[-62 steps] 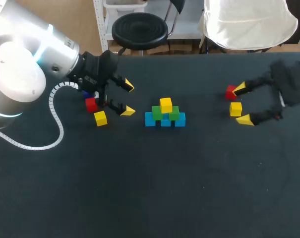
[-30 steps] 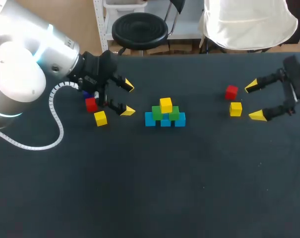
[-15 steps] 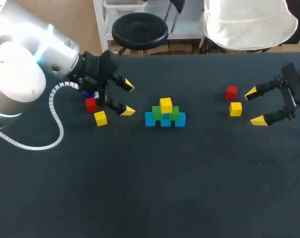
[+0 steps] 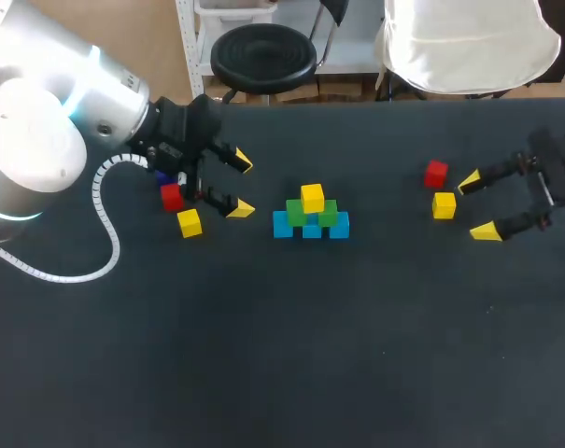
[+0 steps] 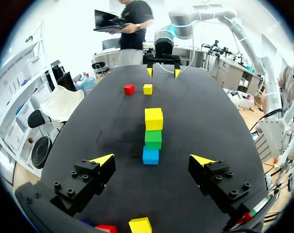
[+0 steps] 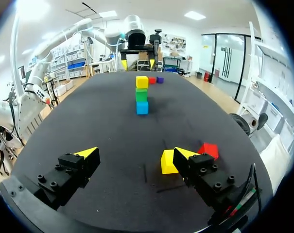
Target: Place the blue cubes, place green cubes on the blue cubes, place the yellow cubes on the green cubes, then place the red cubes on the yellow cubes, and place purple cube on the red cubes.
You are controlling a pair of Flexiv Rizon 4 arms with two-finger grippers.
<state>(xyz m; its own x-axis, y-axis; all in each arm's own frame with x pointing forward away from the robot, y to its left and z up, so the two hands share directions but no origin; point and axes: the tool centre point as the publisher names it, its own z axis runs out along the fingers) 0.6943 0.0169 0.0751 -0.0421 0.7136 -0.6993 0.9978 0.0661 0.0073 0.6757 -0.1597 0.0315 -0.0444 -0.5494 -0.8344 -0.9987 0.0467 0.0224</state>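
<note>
In the middle of the black table (image 4: 291, 345) stands a pile: a row of blue cubes (image 4: 310, 227), two green cubes (image 4: 297, 214) on them, and one yellow cube (image 4: 312, 198) on top. My left gripper (image 4: 241, 186) is open just left of the pile, and the pile (image 5: 153, 139) lies ahead between its fingers. Behind it lie a red cube (image 4: 172, 196) and a yellow cube (image 4: 190, 222). At the right, my right gripper (image 4: 477, 206) is open, with a yellow cube (image 6: 167, 161) just ahead of one fingertip and a red cube (image 4: 436, 173) beside it.
A purple cube (image 6: 160, 79) lies by the left arm's red cube (image 6: 152, 80), mostly hidden under the left gripper in the head view. A white coiled cable (image 4: 105, 233) hangs from the left arm over the table. The table's near half is bare black surface.
My right gripper drew back to the right from the red and yellow cubes, then edged slightly back toward them. It stayed open. The left arm and all cubes kept still.
</note>
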